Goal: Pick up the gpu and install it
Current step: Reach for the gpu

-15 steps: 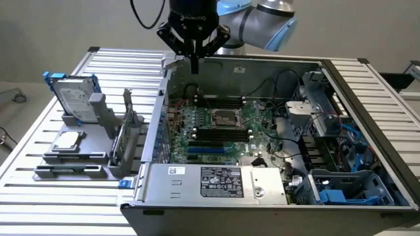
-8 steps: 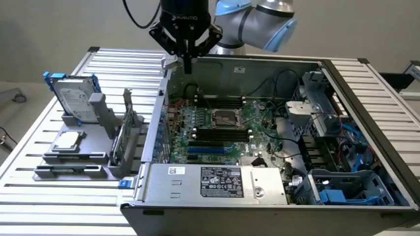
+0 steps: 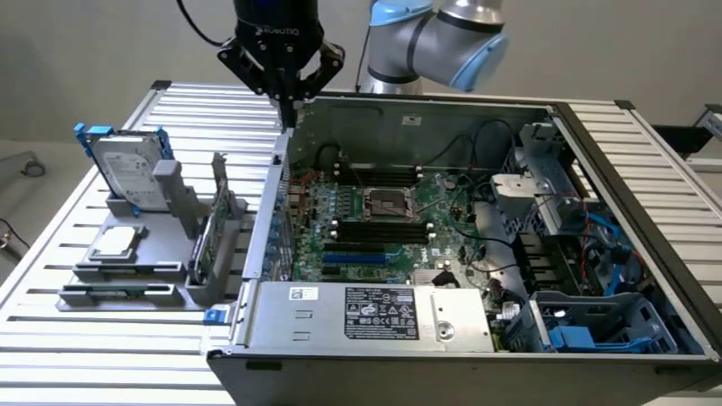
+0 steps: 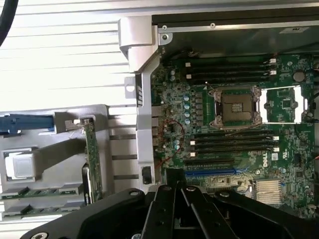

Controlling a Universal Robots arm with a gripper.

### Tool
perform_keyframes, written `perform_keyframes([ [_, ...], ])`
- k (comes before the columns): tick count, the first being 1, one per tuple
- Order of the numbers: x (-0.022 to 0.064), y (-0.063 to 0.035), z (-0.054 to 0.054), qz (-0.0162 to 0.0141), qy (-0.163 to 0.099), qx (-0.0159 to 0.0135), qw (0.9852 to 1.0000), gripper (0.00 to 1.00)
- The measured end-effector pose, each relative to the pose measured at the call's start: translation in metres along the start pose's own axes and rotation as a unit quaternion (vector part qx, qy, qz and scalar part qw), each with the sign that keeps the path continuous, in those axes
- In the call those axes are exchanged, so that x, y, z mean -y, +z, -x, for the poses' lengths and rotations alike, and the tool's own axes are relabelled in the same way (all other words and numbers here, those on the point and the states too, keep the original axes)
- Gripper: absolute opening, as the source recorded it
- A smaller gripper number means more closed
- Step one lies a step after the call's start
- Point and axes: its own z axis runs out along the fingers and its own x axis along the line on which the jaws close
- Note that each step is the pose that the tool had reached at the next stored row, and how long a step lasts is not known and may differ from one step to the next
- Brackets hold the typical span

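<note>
Standing on edge in a grey holder (image 3: pixel 124 272) just outside the computer case (image 3: pixel 274 194) wall, the gpu (image 3: pixel 210 241) is judged light, stiff and fragile; its upper edge is best gripped. The gripper (image 3: pixel 289 114), closed and empty, is held above that wall.

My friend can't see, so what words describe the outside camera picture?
A robot's empty, shut gripper hangs over the edge of an open computer case. The gpu stands upright in a gray holder beside the case, on the exterior view's left.
</note>
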Motion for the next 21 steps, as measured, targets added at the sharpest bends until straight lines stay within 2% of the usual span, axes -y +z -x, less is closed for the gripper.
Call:
perform_keyframes([
  [8,0.0025,0.0024,-0.033,-0.0013,0.001,-0.0196,0.9998,0.11],
  [9,0.0028,0.0030,-0.037,-0.0015,0.001,-0.0211,0.9998,0.11],
  [13,0.0042,0.0060,-0.055,-0.0027,0.001,-0.0220,0.9998,0.11],
  [21,0.0070,0.0130,-0.089,-0.0081,-0.002,-0.0217,0.9997,0.11],
])
